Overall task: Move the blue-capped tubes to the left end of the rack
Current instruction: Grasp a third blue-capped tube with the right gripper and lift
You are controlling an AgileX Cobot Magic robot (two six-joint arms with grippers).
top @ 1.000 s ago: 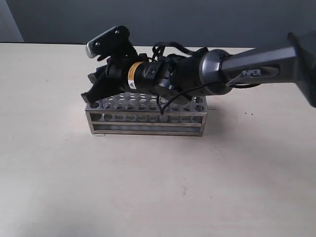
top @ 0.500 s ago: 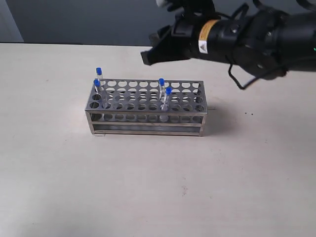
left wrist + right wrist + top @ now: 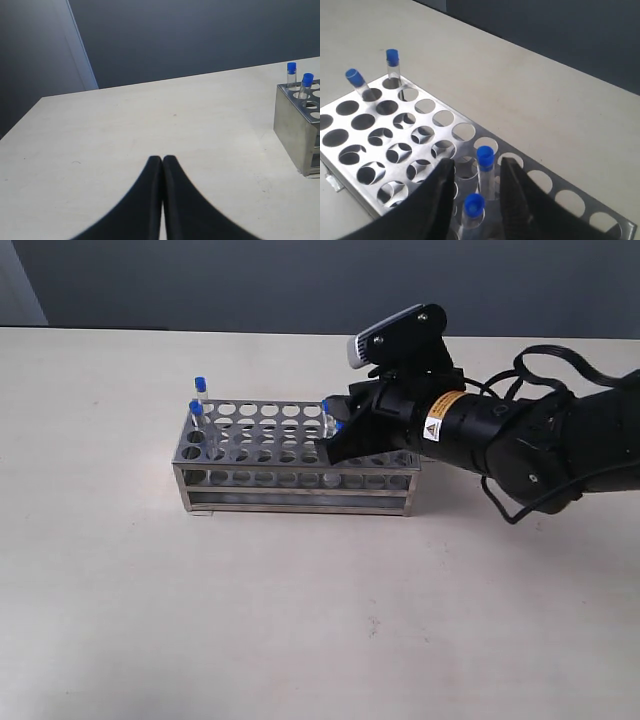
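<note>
Right gripper (image 3: 477, 165) is straddling a blue-capped tube (image 3: 485, 156), jaws spread; left gripper (image 3: 162, 160) is sitting pressed together. Advising centring before closing, then lifting vertically.

Beige table (image 3: 300, 620), dark wall (image 3: 300, 280)

The rack (image 3: 290, 480) is shiny silver steel, and its top plate is a regular grid of round holes. The blue-capped tubes (image 3: 485, 159) in it are clear with bright blue caps. The bench (image 3: 300, 620) under the rack is pale beige with a few faint dark specks. The wall (image 3: 300, 280) behind the rack is dark blue-grey. The right arm (image 3: 540, 445) over the rack is black, with a yellow-and-white label (image 3: 435, 426) and a silver-grey camera housing (image 3: 385, 338). The right fingers (image 3: 437, 200) and left fingers (image 3: 145, 205) are black.
</note>
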